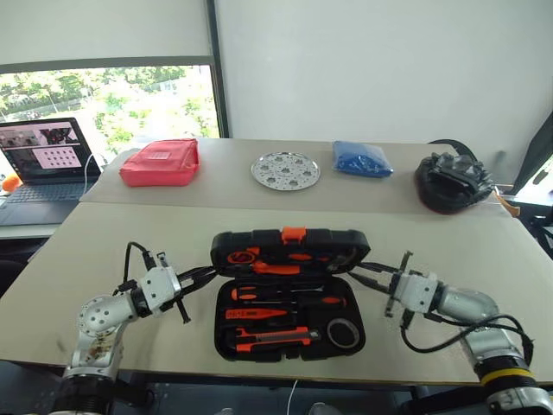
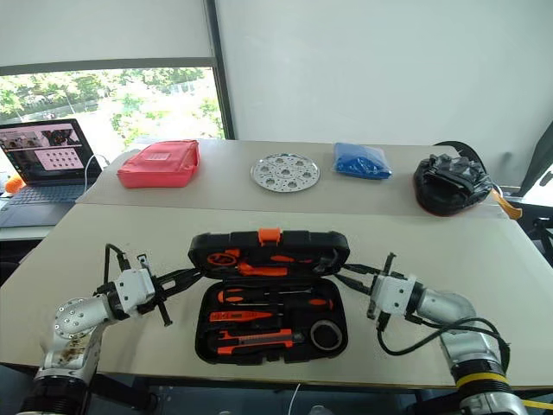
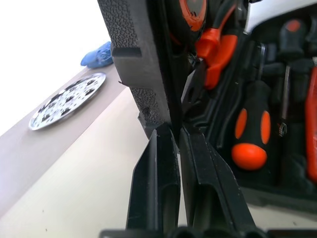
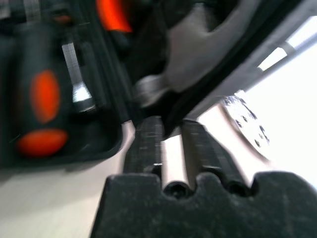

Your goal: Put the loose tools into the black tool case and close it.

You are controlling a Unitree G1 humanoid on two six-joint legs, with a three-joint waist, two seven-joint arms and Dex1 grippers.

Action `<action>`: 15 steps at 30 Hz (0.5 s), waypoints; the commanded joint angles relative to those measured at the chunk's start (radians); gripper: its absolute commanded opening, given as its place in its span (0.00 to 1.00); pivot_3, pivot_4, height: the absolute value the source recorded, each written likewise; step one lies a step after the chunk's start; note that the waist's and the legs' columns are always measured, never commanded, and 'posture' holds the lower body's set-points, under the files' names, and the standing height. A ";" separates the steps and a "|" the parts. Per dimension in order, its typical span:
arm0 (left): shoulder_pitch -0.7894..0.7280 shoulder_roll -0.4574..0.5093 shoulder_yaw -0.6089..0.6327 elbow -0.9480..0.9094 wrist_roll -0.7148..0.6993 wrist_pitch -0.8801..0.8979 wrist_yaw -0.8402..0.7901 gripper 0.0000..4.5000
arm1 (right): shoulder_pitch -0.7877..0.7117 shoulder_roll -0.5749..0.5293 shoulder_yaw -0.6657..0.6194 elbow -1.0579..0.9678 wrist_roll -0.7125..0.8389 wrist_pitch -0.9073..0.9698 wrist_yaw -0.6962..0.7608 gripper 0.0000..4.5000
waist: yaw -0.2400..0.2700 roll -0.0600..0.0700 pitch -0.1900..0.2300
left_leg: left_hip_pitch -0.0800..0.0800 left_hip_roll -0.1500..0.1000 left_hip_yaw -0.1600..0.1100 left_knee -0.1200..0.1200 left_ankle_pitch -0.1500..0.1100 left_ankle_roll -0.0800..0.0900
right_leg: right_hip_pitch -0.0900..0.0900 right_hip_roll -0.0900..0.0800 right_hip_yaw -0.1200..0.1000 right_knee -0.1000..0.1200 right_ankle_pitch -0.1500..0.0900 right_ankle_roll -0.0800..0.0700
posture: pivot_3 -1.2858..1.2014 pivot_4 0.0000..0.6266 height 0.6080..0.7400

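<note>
Office: laptop [image 1: 43, 160], plain tables [image 1: 130, 233], window [image 1: 130, 104]

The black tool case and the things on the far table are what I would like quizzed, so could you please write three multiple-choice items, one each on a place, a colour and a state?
1. Where does the perforated metal disc lie?
A. inside the case
B. between the red pouch and the blue bag
C. on the laptop

2. What colour is the latch on the black tool case?
A. orange
B. blue
C. white

3. How does the case stand?
A. shut flat
B. upside down
C. open, lid raised

Answers: 1 B, it sits between them on the far table; 2 A, it shows orange on the lid's top edge; 3 C, tools show in the base.
</note>
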 commanded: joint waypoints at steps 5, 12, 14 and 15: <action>-0.005 0.046 -0.048 0.010 -0.022 -0.134 -0.070 0.63 | -0.059 -0.063 0.008 0.095 -0.145 -0.308 -0.089 0.85 | 0.000 0.000 0.000 | 0.001 0.000 0.000 0.001 0.000 0.000 | 0.001 -0.001 0.001 0.001 0.000 0.000 | 0.52 0.24 1.00; 0.104 0.172 0.005 -0.054 -0.156 0.125 -0.110 0.93 | -0.026 -0.153 0.013 0.175 -0.173 -0.346 -0.145 1.00 | -0.007 0.000 0.000 | 0.005 0.001 0.001 0.000 0.000 0.000 | 0.004 0.001 0.002 0.001 0.001 0.000 | 0.52 0.24 1.00; 0.145 0.228 0.023 -0.091 -0.210 0.264 -0.133 0.93 | -0.005 -0.183 0.020 0.182 -0.156 -0.347 -0.147 1.00 | -0.009 0.000 0.000 | 0.005 0.001 0.002 0.000 0.000 0.000 | 0.003 0.001 0.002 0.001 0.001 0.000 | 0.52 0.24 1.00; 0.163 0.255 0.031 -0.093 -0.217 0.297 -0.149 0.93 | 0.008 -0.198 0.025 0.183 -0.143 -0.346 -0.145 1.00 | -0.009 0.000 0.000 | 0.005 0.003 0.002 0.000 0.000 0.000 | 0.003 0.001 0.002 0.001 0.001 0.000 | 0.52 0.24 1.00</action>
